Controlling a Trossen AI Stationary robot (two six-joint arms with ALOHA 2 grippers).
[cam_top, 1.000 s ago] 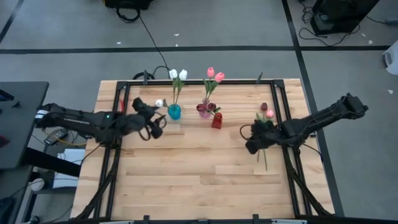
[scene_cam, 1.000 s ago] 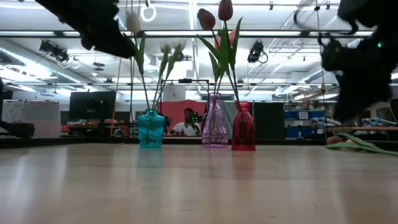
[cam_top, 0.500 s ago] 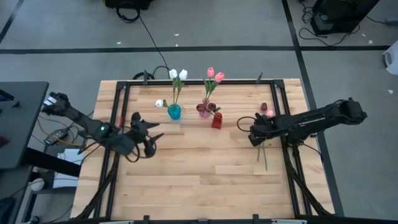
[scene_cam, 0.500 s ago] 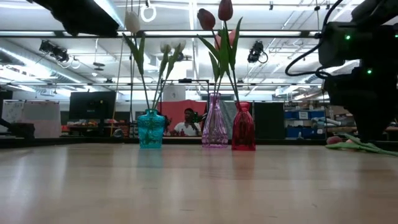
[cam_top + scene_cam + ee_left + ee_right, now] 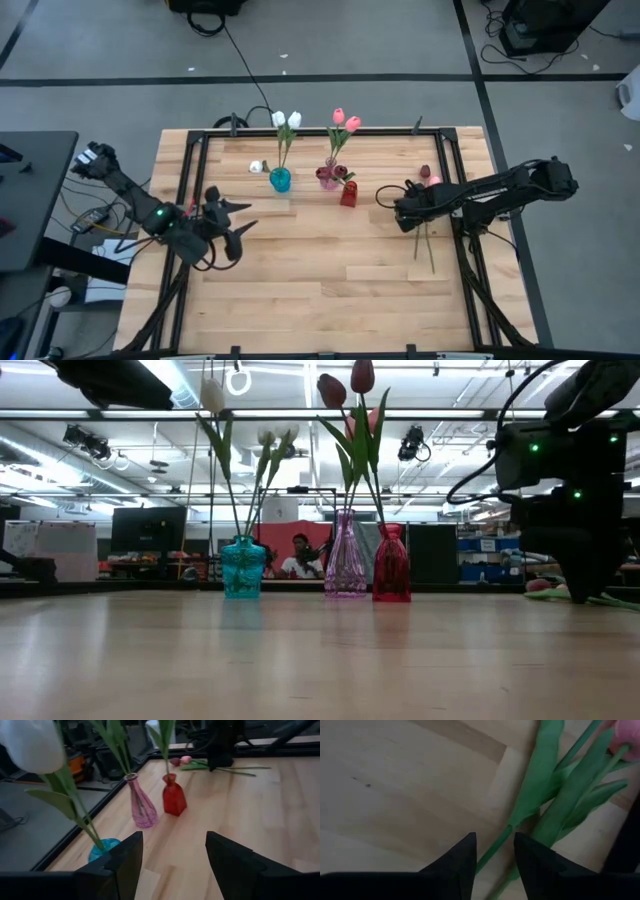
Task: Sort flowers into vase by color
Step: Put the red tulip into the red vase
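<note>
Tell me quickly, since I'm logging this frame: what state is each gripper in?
Left gripper: open, holding nothing, above the table facing the vases.
Right gripper: open, holding nothing, low over the loose tulips' stems.

Two matte black jointed arms with looping black cables, green indicator lights, and wedge-shaped fingers (image 5: 235, 862).

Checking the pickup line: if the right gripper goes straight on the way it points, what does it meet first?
Most likely the green stems of the loose tulips lying on the wooden table; the open right gripper points down at them, though the remaining gap is unclear.
</note>
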